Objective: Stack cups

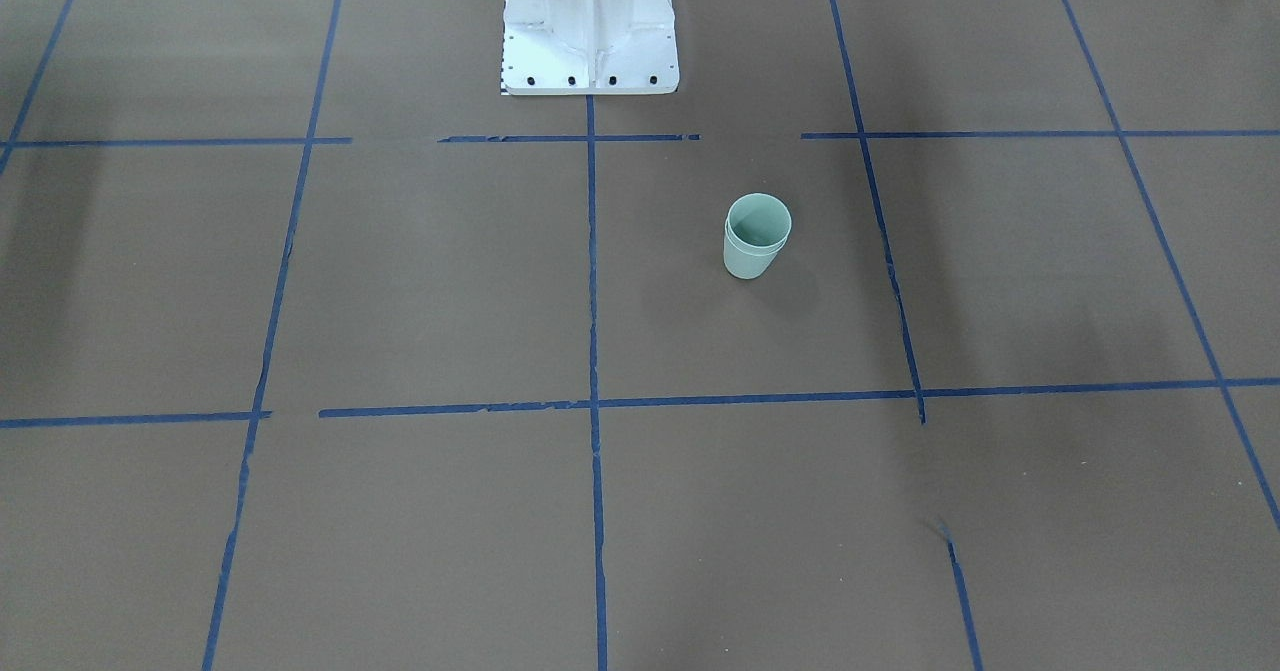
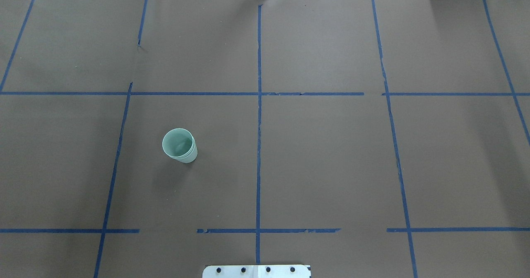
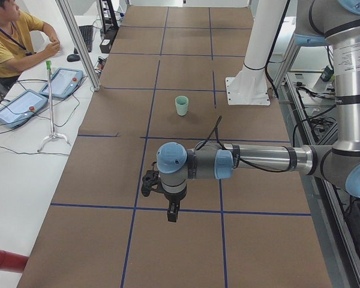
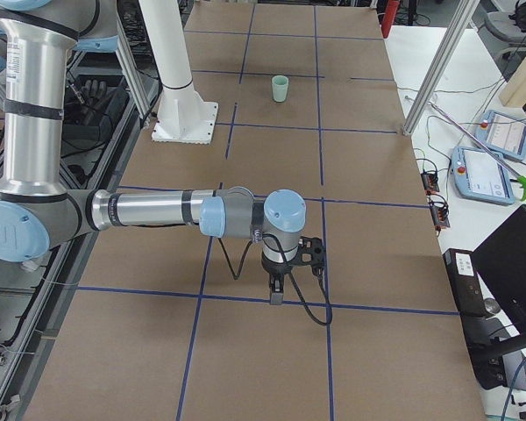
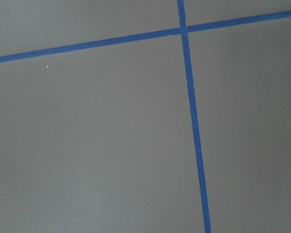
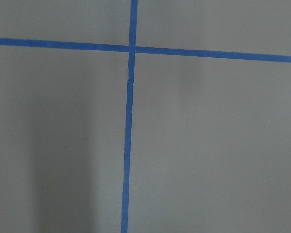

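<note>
The two pale mint-green cups (image 1: 757, 236) stand nested one inside the other, upright on the brown table, with two rims showing. The stack also shows in the overhead view (image 2: 179, 145), the exterior left view (image 3: 181, 105) and the exterior right view (image 4: 280, 88). My left gripper (image 3: 173, 215) hangs over the table well away from the stack and shows only in the exterior left view. My right gripper (image 4: 275, 296) is likewise far from the cups and shows only in the exterior right view. I cannot tell whether either is open or shut. Both wrist views show only bare table and blue tape.
Blue tape lines (image 2: 259, 145) divide the table into a grid. The robot's white pedestal (image 1: 590, 31) stands at the table's robot-side edge. A person (image 3: 12, 33) sits by teach pendants (image 3: 60, 81) on a side desk. An aluminium post (image 4: 438, 70) stands at the table edge.
</note>
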